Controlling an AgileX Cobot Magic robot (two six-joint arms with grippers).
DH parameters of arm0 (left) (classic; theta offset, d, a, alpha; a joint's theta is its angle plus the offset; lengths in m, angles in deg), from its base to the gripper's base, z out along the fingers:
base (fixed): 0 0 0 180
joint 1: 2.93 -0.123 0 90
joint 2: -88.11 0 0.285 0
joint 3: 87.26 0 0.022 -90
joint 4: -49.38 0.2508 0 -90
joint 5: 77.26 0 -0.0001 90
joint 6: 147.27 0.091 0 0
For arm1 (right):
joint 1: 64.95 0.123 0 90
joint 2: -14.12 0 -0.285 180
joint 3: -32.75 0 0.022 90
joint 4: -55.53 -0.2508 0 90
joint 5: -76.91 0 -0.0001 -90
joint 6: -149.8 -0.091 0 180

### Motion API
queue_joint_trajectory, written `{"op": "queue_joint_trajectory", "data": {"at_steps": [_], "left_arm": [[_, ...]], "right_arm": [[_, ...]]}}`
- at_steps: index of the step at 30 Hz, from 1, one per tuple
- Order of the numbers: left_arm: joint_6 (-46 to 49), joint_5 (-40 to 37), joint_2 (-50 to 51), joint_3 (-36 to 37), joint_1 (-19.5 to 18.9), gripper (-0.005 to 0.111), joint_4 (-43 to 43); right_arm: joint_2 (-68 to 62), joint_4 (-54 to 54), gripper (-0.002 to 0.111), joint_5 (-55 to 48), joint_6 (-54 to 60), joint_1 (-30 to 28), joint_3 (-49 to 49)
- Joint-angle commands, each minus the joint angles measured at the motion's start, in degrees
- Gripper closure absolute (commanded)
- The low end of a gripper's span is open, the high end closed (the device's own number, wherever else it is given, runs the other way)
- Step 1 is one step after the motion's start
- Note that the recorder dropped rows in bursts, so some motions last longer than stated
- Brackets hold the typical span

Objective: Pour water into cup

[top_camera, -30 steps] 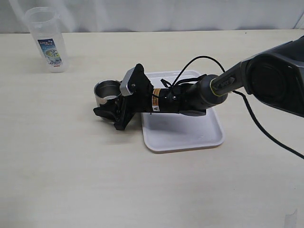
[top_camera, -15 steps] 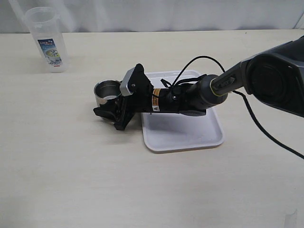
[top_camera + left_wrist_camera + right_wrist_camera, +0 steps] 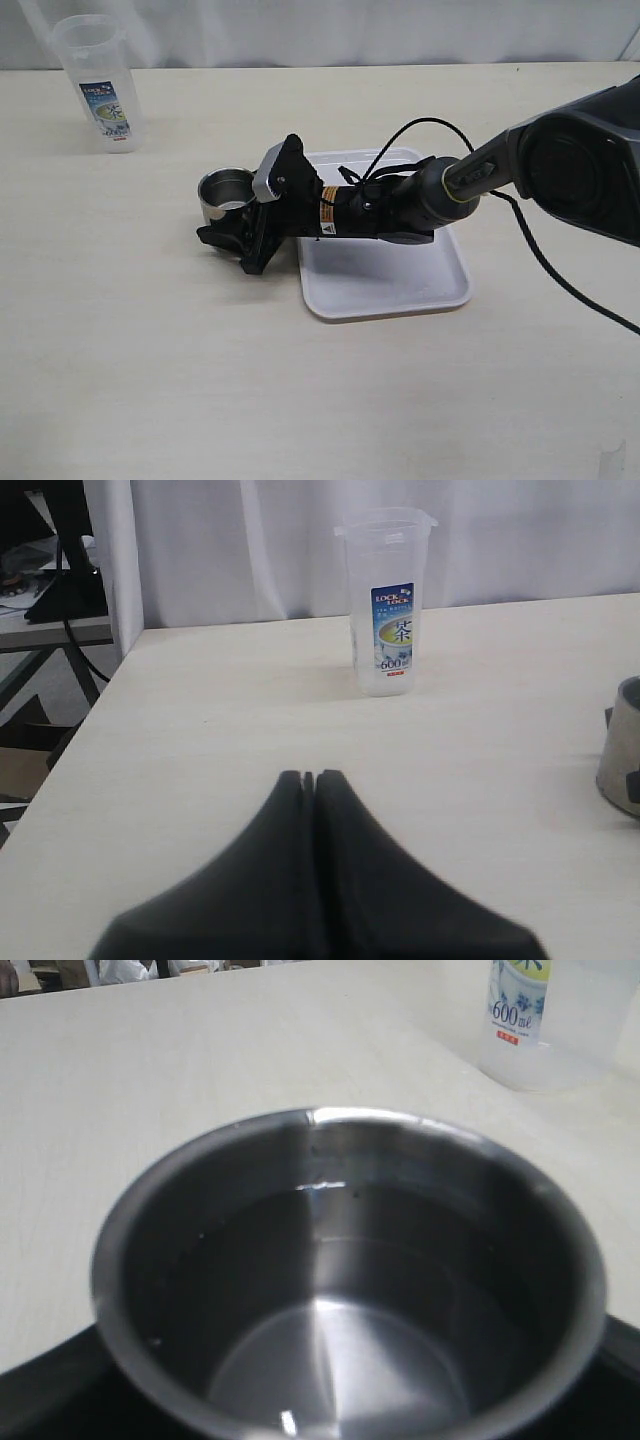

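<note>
**A:** Where is the small, shiny, cylindrical stainless-steel cup (image 3: 226,193), and which way does it point?

**B:** It stands upright on the pale wooden table (image 3: 150,380), just beside the left edge of the flat white rectangular plastic tray (image 3: 400,285). Its long axis is vertical and its mouth faces up.

**A:** What has hold of it?

**B:** The black right gripper (image 3: 222,215). Its jaws sit on either side of the cup, closed against its wall. The right arm (image 3: 400,205) comes in from the tray's right and lies low and almost level across the tray. Its wrist reaches past the tray's left edge.

**A:** What do only the wrist cameras give?

**B:** The right wrist view looks down into the cup (image 3: 350,1280), with black fingers (image 3: 45,1400) at its sides. A bright line runs round the inside, but I cannot tell whether it is liquid or reflection. Only the left wrist view shows the black left gripper (image 3: 308,777), its fingertips pressed together. The tall clear plastic container with a blue-green label (image 3: 100,85) stands well apart from the tray, beyond the cup.
</note>
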Motion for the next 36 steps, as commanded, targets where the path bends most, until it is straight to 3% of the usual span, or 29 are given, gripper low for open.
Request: {"op": "queue_joint_trajectory", "data": {"at_steps": [1, 36], "left_arm": [[-0.1, 0.5, -0.1, 0.2, -0.2, 0.107, -0.2], [-0.1, 0.5, -0.1, 0.2, -0.2, 0.107, -0.1]], "right_arm": [[-0.1, 0.5, 0.104, -0.8, -0.4, 0.0, -0.1], [3.1, 0.4, 0.104, -1.1, -4.9, 0.0, -0.1]]}}
